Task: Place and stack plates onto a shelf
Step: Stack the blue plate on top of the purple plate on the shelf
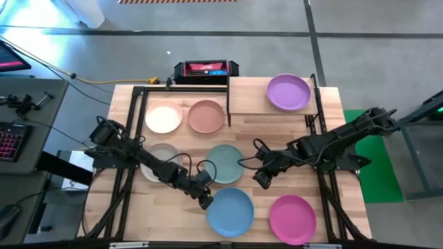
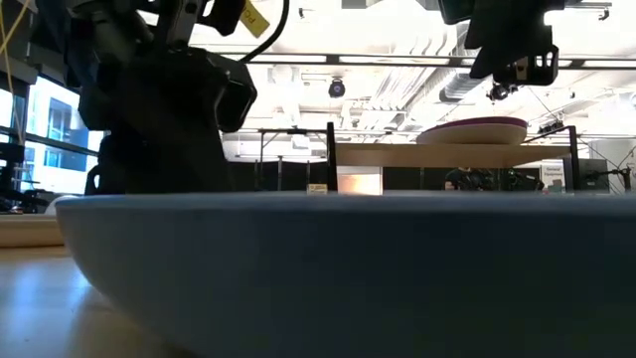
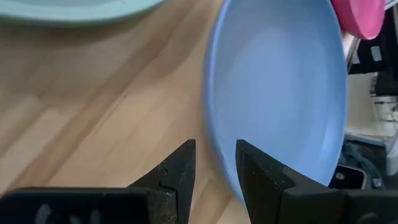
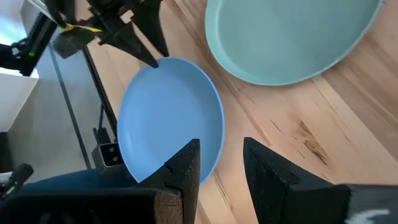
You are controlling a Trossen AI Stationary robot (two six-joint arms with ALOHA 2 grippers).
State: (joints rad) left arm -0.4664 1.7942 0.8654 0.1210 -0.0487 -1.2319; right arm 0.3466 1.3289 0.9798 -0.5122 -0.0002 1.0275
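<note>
Blue plate [image 1: 230, 212] rim just beside narrowly parted left pincer [image 1: 205, 203]; right pincer [image 1: 261, 181] likewise narrow, empty, above bare wood

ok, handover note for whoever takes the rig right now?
Left gripper: open, empty, at the rim of the blue plate.
Right gripper: open, empty, beside the teal-green plate.
Done: purple plate on the shelf.
Left on the table: pale pink plate, terracotta plate, a cream plate under the left arm, teal-green, blue, magenta plate.
</note>
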